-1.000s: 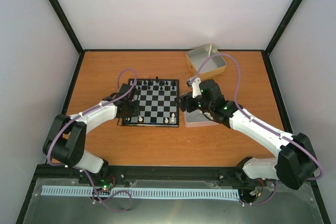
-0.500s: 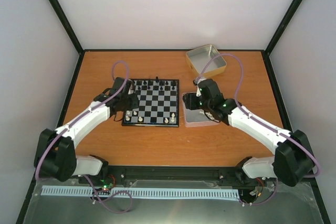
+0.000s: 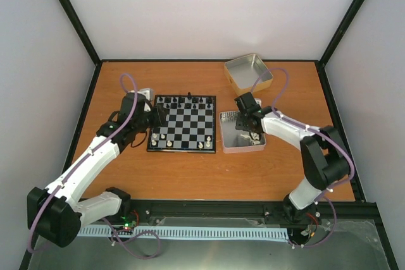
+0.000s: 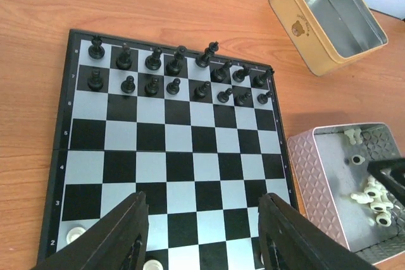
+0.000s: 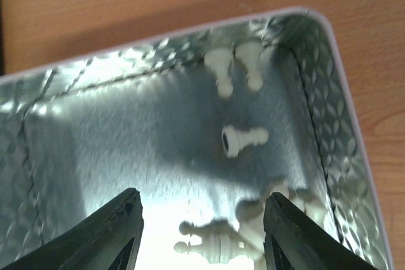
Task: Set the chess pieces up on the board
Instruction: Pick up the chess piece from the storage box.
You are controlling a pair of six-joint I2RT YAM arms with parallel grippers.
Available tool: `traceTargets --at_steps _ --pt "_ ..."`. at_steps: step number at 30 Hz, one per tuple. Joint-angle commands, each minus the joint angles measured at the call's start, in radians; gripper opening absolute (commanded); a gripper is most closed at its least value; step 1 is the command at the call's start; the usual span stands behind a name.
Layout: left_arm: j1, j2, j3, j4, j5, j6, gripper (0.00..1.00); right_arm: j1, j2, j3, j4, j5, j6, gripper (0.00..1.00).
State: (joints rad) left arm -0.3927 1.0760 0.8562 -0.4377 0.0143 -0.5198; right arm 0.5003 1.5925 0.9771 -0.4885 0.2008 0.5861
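The board lies mid-table, with black pieces on its two far rows. A few cream chess pieces stand on its near rows, and two show in the left wrist view. My left gripper is open and empty above the board's left side, its jaws spread over the near squares. My right gripper is open and empty, low inside the shallow pink tin. Several cream pieces lie loose on the tin floor just ahead of and between its fingers.
A yellow tin stands empty at the back right, also in the left wrist view. The pink tin's wall sits right against the board's right edge. Black-framed enclosure walls surround the table.
My left gripper has drawn back from the board's near-left corner toward the far left. My right gripper has moved from the board's right edge over and down into the pink tin.
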Motion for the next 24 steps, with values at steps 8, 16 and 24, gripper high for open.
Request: traceTargets --at_steps 8,16,24 --pt "-0.002 0.003 -0.044 0.036 0.036 0.024 0.49 -0.005 0.148 0.095 -0.008 0.223 0.225 0.44" --pt "-0.002 0.023 -0.044 0.048 0.047 0.026 0.49 -0.025 0.189 0.095 0.027 0.177 0.244 0.38" --pt "-0.002 0.036 -0.043 0.049 0.048 0.026 0.49 -0.033 0.237 0.107 0.030 0.183 0.258 0.34"
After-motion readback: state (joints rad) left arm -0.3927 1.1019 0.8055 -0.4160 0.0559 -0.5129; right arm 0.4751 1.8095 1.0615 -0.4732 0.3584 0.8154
